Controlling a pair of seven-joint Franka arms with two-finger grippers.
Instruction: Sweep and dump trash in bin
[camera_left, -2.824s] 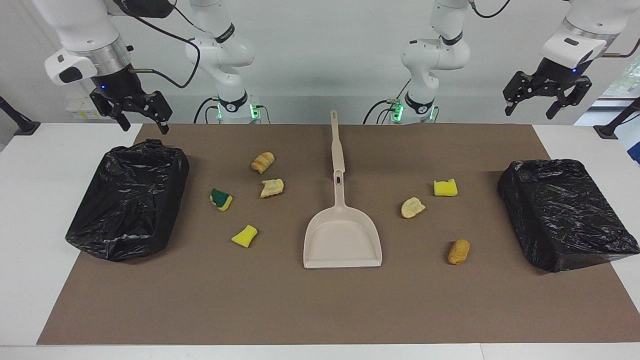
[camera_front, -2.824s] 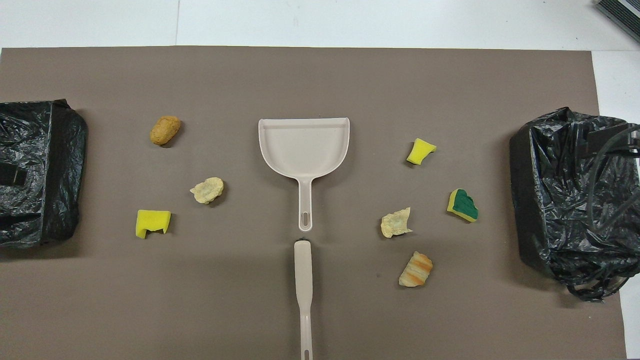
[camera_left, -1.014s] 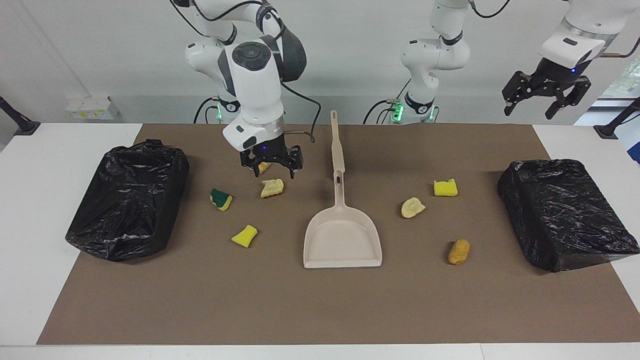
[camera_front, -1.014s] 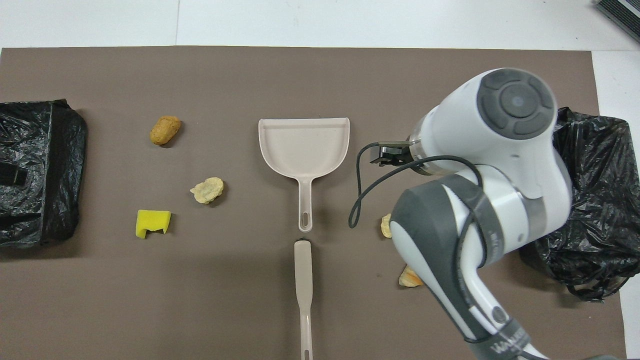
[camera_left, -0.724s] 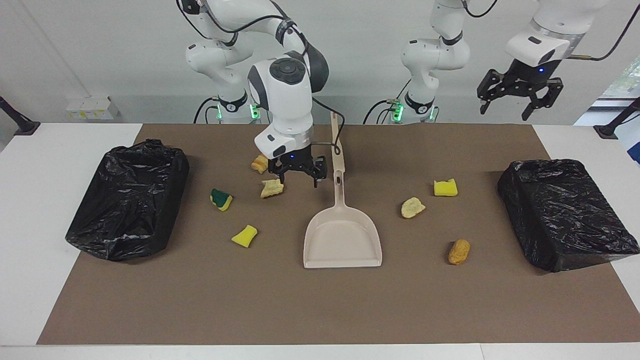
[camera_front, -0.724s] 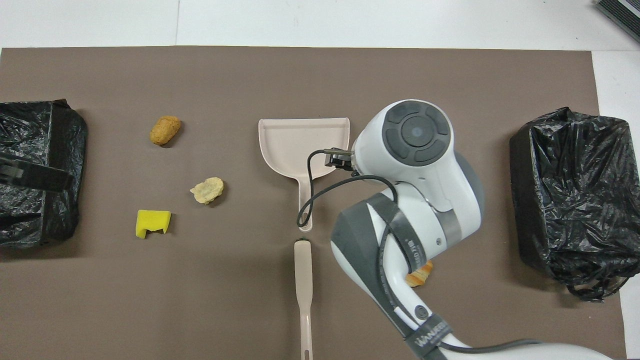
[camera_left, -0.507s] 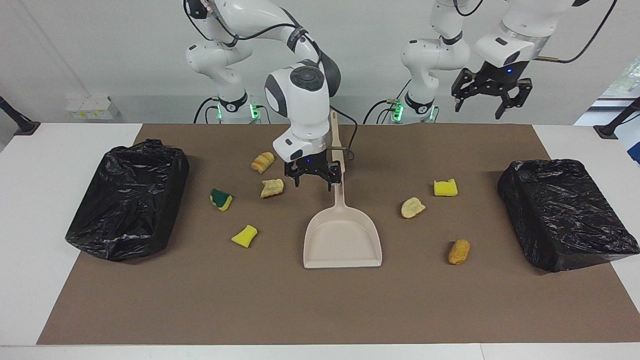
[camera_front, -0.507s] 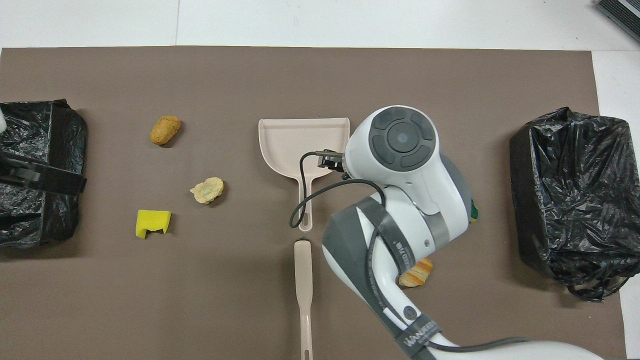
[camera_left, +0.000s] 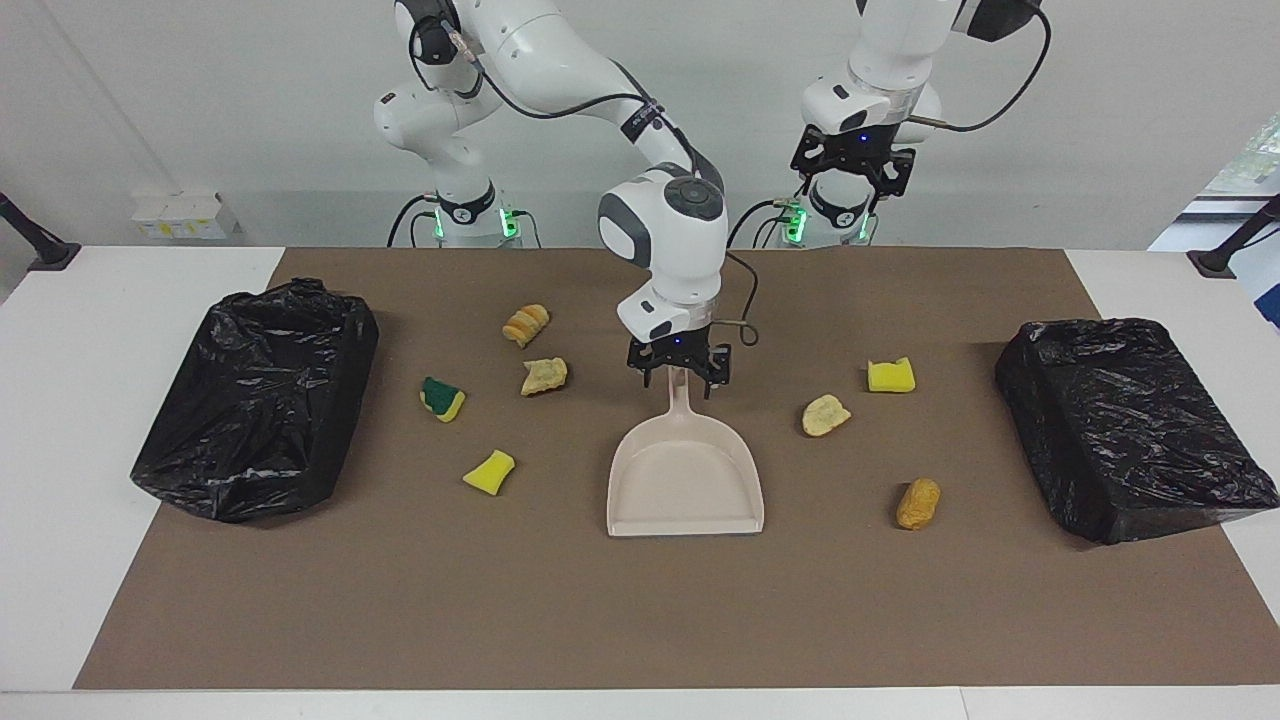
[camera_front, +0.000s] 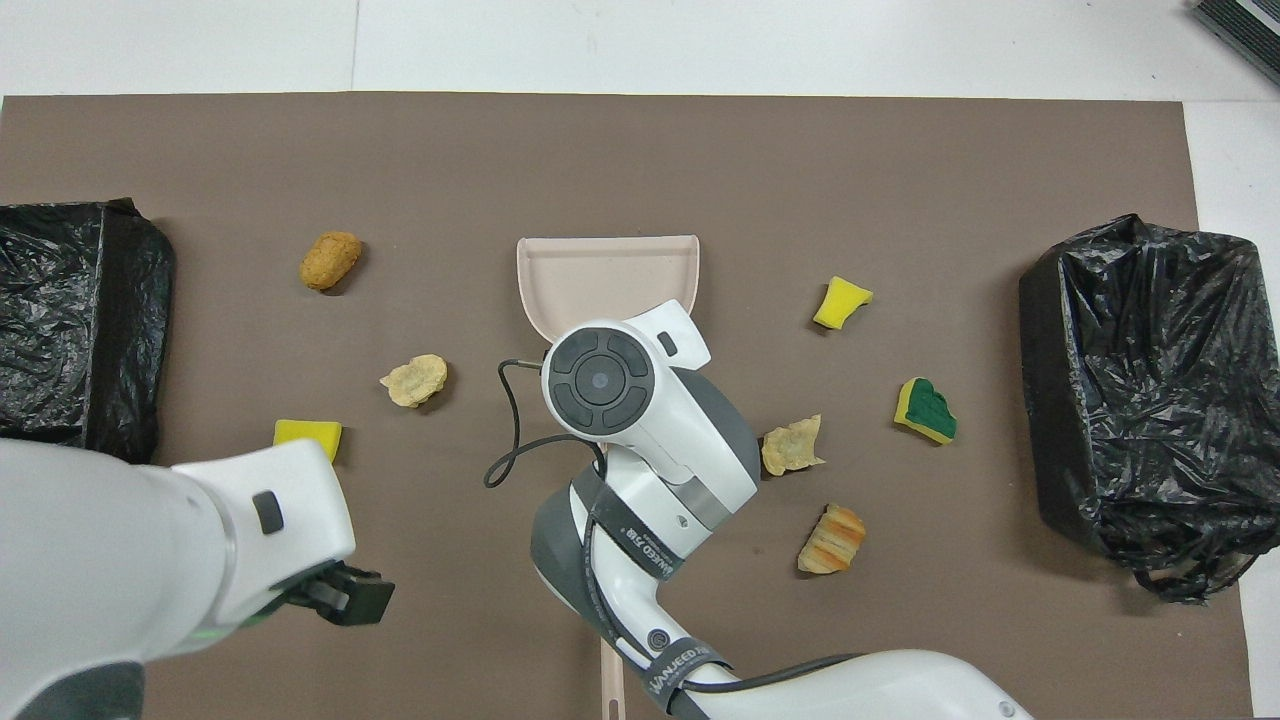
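The right gripper (camera_left: 679, 378) hangs low over the handle of the beige dustpan (camera_left: 686, 478), its fingers (camera_left: 646, 374) spread apart, with nothing clamped between them. The tips do not touch the handle. The dustpan's pan lies flat on the brown mat (camera_left: 640, 620), farther from the robots than the fingers.

The left gripper (camera_left: 852, 168) is raised high over the mat, fingers apart and empty.

The trash lies scattered on the mat on both sides of the right gripper's fingers. Toward the right arm's end lie a pale bread chunk (camera_left: 545, 376) near the fingers, a striped bread roll (camera_left: 526, 325), a green-and-yellow sponge (camera_left: 442, 398) and a yellow sponge bit (camera_left: 489, 472). Toward the left arm's end lie a pale crumbly chunk (camera_left: 826, 414), a yellow sponge block (camera_left: 890, 375) and a brown nugget-like chunk (camera_left: 918, 503). None of them touches the dustpan.

A bin lined with a black bag (camera_left: 258, 400) stands at the right arm's end of the mat, and another black-lined bin (camera_left: 1135, 428) at the left arm's end.

A long beige handle (camera_front: 610, 675) shows partly under the right arm in the overhead view.
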